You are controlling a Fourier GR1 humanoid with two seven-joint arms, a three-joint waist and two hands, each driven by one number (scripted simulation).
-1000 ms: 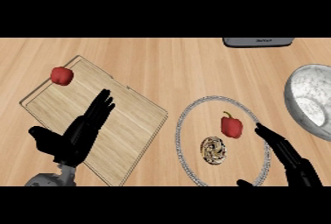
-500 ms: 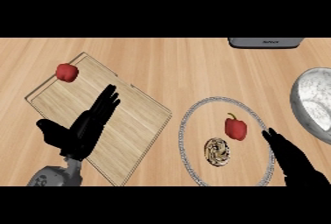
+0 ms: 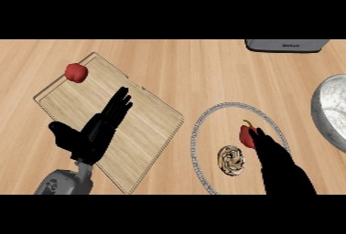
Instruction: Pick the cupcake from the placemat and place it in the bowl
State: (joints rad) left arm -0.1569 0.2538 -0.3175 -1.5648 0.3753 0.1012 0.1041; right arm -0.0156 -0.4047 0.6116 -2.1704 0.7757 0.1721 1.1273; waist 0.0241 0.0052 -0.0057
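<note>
The cupcake (image 3: 232, 160), brown with a pale swirl on top, lies on the round grey-rimmed placemat (image 3: 202, 132) at lower right. A red pepper (image 3: 246, 136) lies just behind it on the same mat. My right hand (image 3: 276, 163) comes up from the lower edge directly to the right of the cupcake, open, with straight fingers whose tips reach the pepper. The speckled grey bowl (image 3: 330, 112) is cut off by the right edge. My left hand (image 3: 94, 130) rests open above the wooden board, fingers straight.
A wooden cutting board (image 3: 145, 119) fills the left side, with a red round fruit (image 3: 76, 72) on its far corner. A dark grey appliance (image 3: 287, 45) sits at the counter's back right.
My right hand has shifted left over the placemat, closing in beside the cupcake and pepper. The left hand stays open over the board, drifting slightly.
</note>
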